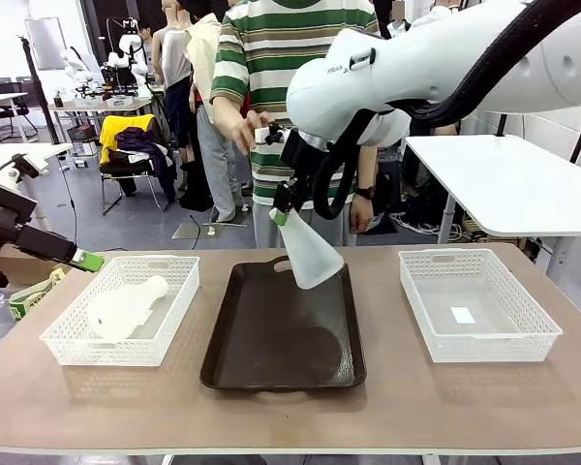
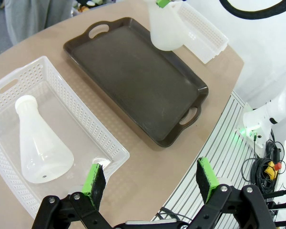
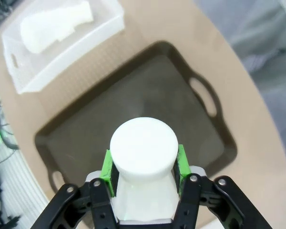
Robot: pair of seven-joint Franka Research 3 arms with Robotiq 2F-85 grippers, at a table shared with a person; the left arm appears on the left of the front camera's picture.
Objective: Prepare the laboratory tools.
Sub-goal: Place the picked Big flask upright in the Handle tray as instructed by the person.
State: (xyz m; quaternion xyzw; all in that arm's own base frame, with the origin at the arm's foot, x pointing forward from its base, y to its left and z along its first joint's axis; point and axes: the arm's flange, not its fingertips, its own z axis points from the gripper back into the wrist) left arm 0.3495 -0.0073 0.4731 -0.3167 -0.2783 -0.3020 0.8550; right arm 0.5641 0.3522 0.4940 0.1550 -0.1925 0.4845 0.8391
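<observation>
A frosted-white conical flask (image 1: 310,250) hangs tilted above the far part of the dark brown tray (image 1: 281,334), base down and to the right. My right gripper (image 1: 280,215) is shut on its neck; in the right wrist view the green pads (image 3: 107,168) clamp the flask (image 3: 144,155) over the tray (image 3: 86,124). A second flask (image 1: 124,306) lies on its side in the left white basket (image 1: 63,341). My left gripper (image 2: 150,179) is open, off the table's left edge, looking down at that flask (image 2: 38,145) in the basket (image 2: 112,150).
A white mesh basket (image 1: 479,344) stands at the right with a small white slip inside. A person in a green-striped shirt (image 1: 271,58) stands behind the tray at the table's far side. My right arm (image 1: 436,58) spans the upper right.
</observation>
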